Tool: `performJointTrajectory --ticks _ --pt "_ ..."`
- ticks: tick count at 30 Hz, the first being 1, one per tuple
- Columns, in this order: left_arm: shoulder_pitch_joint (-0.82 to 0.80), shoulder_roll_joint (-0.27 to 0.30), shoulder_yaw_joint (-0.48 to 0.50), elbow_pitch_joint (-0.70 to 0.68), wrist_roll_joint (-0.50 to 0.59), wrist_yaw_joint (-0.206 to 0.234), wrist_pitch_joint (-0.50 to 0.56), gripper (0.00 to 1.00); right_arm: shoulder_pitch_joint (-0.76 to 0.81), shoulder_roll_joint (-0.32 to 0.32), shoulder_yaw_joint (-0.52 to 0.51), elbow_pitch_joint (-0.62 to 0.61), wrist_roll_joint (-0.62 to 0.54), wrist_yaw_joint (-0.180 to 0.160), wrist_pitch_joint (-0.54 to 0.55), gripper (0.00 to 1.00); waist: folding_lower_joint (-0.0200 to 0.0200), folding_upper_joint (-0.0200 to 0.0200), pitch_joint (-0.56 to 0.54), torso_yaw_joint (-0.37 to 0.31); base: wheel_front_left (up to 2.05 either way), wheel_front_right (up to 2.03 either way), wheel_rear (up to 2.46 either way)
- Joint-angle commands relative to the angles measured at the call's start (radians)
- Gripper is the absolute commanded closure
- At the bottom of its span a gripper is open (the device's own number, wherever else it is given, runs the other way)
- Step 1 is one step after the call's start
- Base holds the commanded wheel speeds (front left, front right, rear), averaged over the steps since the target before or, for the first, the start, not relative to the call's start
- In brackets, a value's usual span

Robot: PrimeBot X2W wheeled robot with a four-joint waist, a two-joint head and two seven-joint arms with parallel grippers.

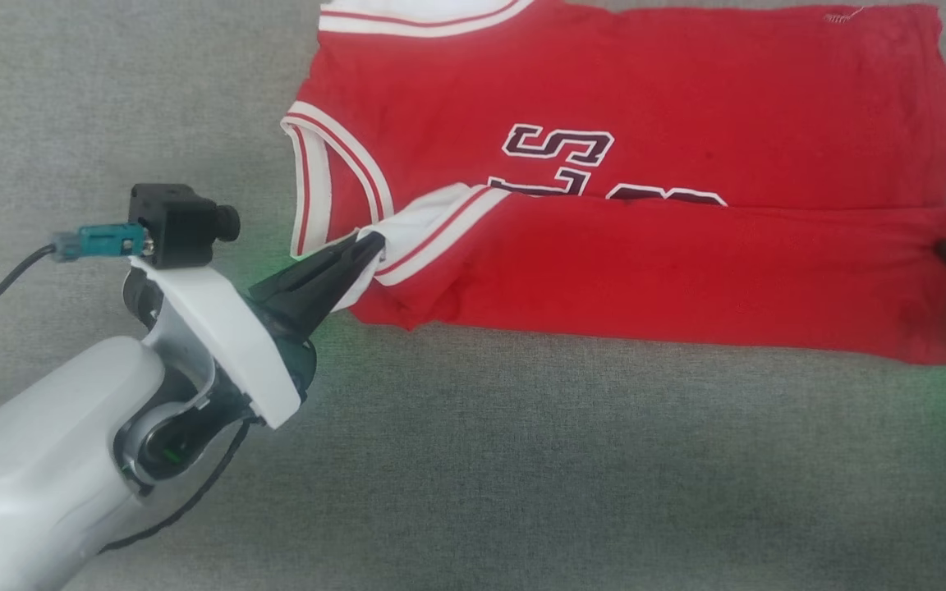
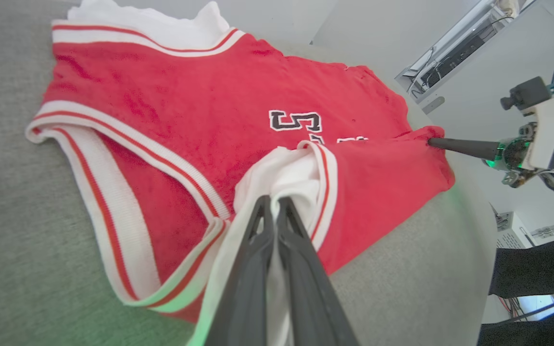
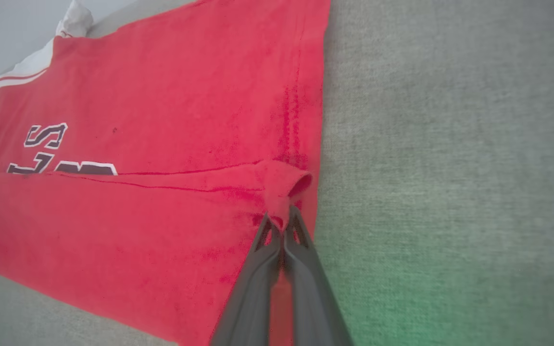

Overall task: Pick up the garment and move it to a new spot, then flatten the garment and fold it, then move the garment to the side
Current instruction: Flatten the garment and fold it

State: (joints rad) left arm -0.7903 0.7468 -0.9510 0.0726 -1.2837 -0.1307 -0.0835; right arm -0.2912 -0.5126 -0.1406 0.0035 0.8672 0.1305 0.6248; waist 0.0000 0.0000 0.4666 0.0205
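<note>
Folding seems the step in hand: the garment [image 1: 645,107] lies on the grey surface [image 1: 522,460], near edge doubled up to its lettering [image 1: 559,148]. Left of the lettering the left gripper [image 1: 374,244] clamps white trim [image 1: 424,215], right of it the right gripper [image 1: 945,249] clamps red hem [image 1: 925,238]. Next, both should let go of that edge.

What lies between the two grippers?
In the head view, the folded-over red part of the garment spans the whole stretch from the left gripper to the right gripper. Both are shut on it.
</note>
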Motion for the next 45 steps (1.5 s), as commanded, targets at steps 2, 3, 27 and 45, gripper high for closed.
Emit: performJointTrajectory --ticks 2,3,27,45 --pt "-0.039 -0.015 -0.033 0.047 -0.007 0.001 0.001 1.0 -0.03 0.006 0.028 0.031 -0.008 0.0 -0.009 1.0 0.0 0.0 0.02 -0.003 0.0 0.0 0.0" --pt "-0.048 -0.018 -0.046 0.064 -0.011 0.001 0.0 1.0 -0.035 0.004 0.043 0.041 -0.01 0.0 -0.009 1.0 0.0 0.0 0.024 -0.004 0.0 0.0 0.0" --pt "-0.284 0.15 -0.294 0.035 -0.078 0.001 0.27 0.0 -0.009 -0.055 0.082 0.068 0.006 0.0 -0.218 0.0 0.0 0.0 -0.108 -0.001 0.0 0.0 0.0" --pt "-0.307 0.027 -0.326 0.304 -0.222 0.008 0.647 0.39 -0.04 -0.056 0.105 0.043 0.018 0.0 -0.237 0.0 0.0 0.0 -0.015 -0.087 0.0 0.0 0.0"
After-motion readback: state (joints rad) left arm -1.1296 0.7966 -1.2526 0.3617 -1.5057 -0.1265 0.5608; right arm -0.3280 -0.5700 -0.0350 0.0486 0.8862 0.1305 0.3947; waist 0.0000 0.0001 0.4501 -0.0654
